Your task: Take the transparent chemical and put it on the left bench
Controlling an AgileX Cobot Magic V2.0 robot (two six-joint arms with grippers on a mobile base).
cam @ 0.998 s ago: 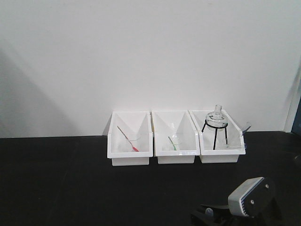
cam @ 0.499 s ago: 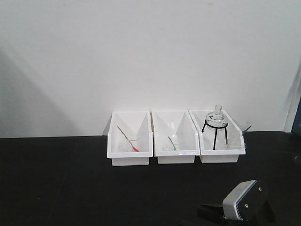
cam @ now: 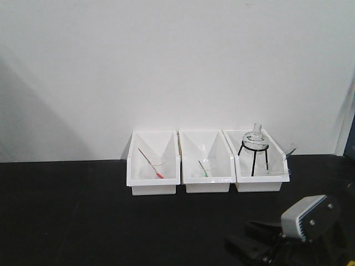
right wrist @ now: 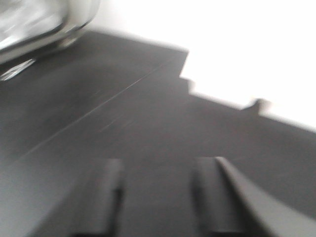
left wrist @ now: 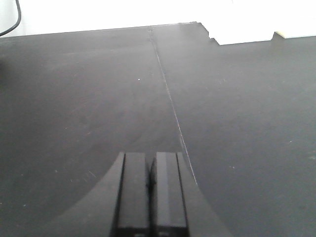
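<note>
Right gripper low over black countertop, bottom right of front view, fingers pointing left. Spread well apart in wrist view, nothing between. Left gripper pressed together, empty, above bare countertop. Three white trays in a row against the wall; right tray with flask on black tripod. Transparent chemical faint at right end of that tray, just beside tripod, well apart from both grippers. Blurred glass at top left of right wrist view, cannot tell what.
</note>
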